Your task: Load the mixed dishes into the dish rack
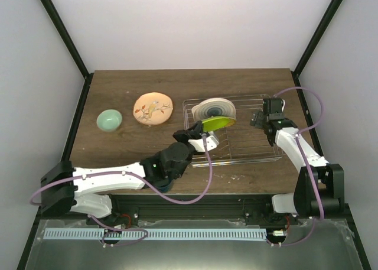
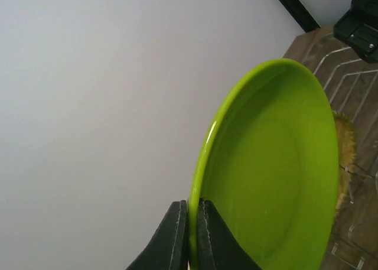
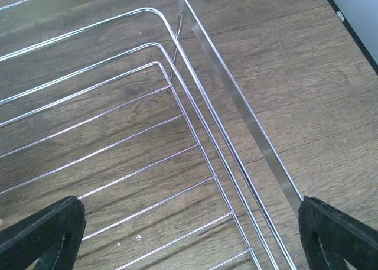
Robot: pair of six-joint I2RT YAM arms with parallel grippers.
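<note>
My left gripper (image 1: 201, 134) (image 2: 192, 223) is shut on the rim of a lime green plate (image 1: 216, 123) (image 2: 271, 169). It holds the plate tilted on edge over the left end of the silver wire dish rack (image 1: 251, 146) (image 2: 354, 75). A cream plate with teal rings (image 1: 214, 109) stands upright in the rack just behind the green one. On the table to the left lie a tan plate with a drawing (image 1: 153, 108) and a pale mint bowl (image 1: 109, 119). My right gripper (image 1: 260, 120) (image 3: 189, 231) hangs open over the rack's right end (image 3: 177, 134), holding nothing.
A yellowish edge (image 2: 346, 149) shows behind the green plate in the left wrist view. The rack's raised rim (image 3: 236, 98) runs under the right gripper. Black frame posts (image 1: 65, 39) stand at the table's back corners.
</note>
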